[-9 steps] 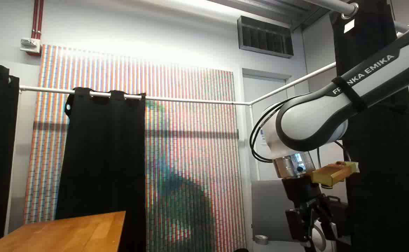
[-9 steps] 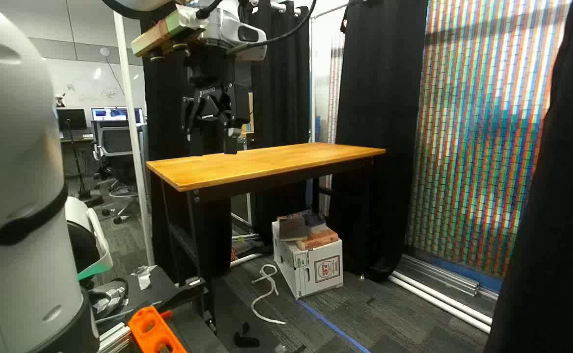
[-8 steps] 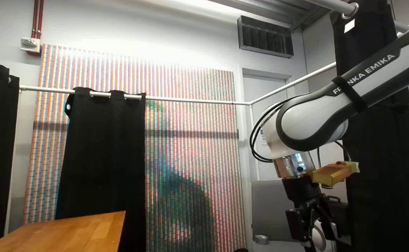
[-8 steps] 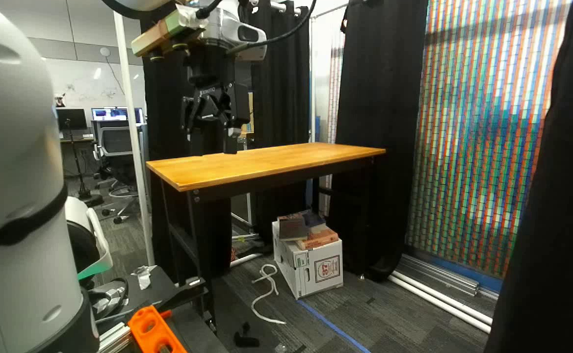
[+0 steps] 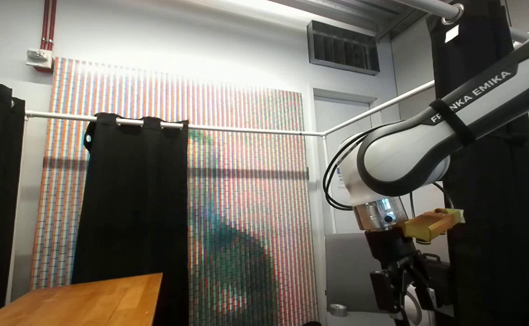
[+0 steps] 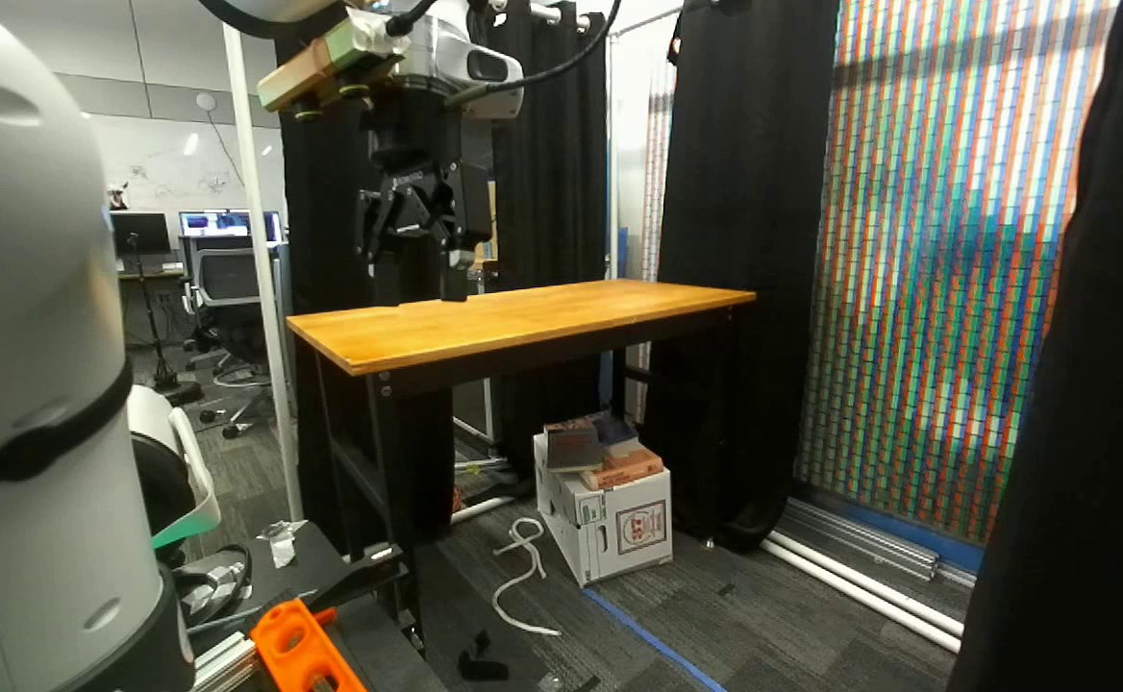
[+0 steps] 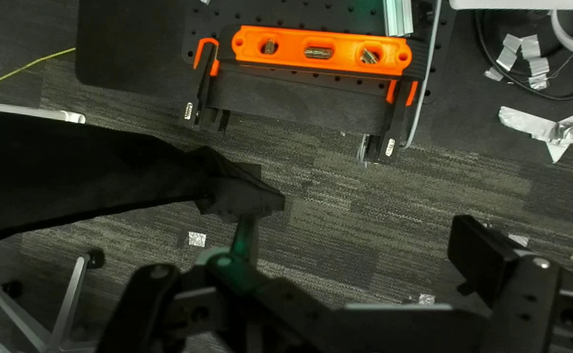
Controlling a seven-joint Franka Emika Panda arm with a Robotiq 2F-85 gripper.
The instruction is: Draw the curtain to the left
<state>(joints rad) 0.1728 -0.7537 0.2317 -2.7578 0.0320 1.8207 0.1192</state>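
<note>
Several black curtains hang on white rods. One curtain hangs behind and beside the arm in an exterior view [image 5: 486, 190]; another hangs at the middle rod [image 5: 133, 194]. In an exterior view a black curtain [image 6: 326, 404] hangs behind my gripper [image 6: 419, 284]. My gripper also shows in an exterior view [image 5: 407, 294], pointing down with its fingers apart. In the wrist view the gripper [image 7: 365, 235] is open, with only floor between its fingers. A black curtain [image 7: 80, 174] comes in from the left up to the left finger; I cannot tell whether they touch.
A wooden table [image 6: 523, 312] stands beyond the gripper, with a white box of books [image 6: 605, 509] below. A white upright pole [image 6: 263, 259] stands left of the curtain. An orange level [image 7: 321, 51] lies on the robot's black base. A chair base [image 7: 63, 304] shows lower left.
</note>
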